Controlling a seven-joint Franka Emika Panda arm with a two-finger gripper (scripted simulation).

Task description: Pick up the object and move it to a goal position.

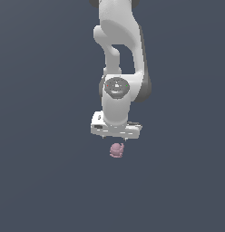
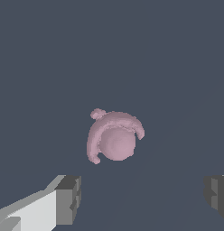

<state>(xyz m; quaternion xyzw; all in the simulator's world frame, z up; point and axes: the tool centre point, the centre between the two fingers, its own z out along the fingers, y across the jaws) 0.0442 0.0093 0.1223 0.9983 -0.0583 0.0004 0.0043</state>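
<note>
Plain ground, dark all over

A flat slate-blue surface [image 1: 46,181] spreads under and around the claw on every side, evenly coloured, with nothing else resting on it.

One pink object [image 1: 116,150] (small, knobbly), one gripper [image 1: 115,137], one arm [image 1: 118,68].

Flat, even simulator lighting, fairly dim slate-blue backdrop, no glare, soft shading on the white arm [image 1: 118,54] brightest on its upper surfaces, no cast shadows discernible, coarse jagged edges in both views, pink object [image 2: 114,136] rendered sharp, no lens distortion.
</note>
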